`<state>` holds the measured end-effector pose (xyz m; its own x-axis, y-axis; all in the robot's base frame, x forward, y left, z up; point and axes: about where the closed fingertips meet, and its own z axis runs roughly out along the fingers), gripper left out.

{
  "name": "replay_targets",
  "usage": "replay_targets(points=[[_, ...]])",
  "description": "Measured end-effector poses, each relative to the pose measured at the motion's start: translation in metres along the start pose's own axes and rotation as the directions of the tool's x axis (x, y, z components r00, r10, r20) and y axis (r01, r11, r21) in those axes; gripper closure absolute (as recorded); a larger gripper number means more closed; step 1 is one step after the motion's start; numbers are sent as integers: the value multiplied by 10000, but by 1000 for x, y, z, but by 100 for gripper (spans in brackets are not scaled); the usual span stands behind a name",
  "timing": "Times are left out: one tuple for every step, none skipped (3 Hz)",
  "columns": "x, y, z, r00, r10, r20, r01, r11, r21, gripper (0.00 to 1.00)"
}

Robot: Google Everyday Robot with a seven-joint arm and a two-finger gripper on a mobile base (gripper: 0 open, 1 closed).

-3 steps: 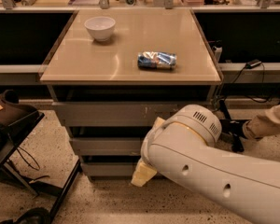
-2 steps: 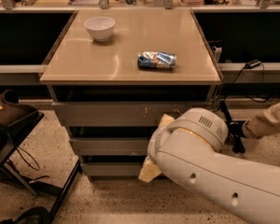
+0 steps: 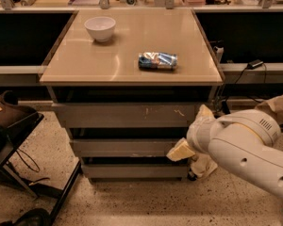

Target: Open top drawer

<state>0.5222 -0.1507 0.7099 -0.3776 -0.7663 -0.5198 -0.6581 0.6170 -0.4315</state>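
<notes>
Gripper (image 3: 184, 149) hovers near right end of top drawer (image 3: 127, 115), arm (image 3: 247, 147) bent.

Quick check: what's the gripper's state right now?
The gripper: open. It is at the right end of the top drawer, partly below it.

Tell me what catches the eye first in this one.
The big white arm fills the lower right, its hand at the right end of the middle drawer, just below the scratched top drawer. On the tabletop above sit a white bowl at back left and a blue can right of centre.
</notes>
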Motion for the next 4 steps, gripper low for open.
replay_targets(points=[[3, -7, 2, 10000, 37, 85, -38, 9998, 208, 0], [-12, -19, 33, 9936, -788, 807, 762, 9965, 352, 0], [-13, -20, 37, 9857, -1438, 877, 1396, 9888, 520, 0], [-13, -20, 36, 9858, -1434, 873, 1392, 9889, 520, 0]])
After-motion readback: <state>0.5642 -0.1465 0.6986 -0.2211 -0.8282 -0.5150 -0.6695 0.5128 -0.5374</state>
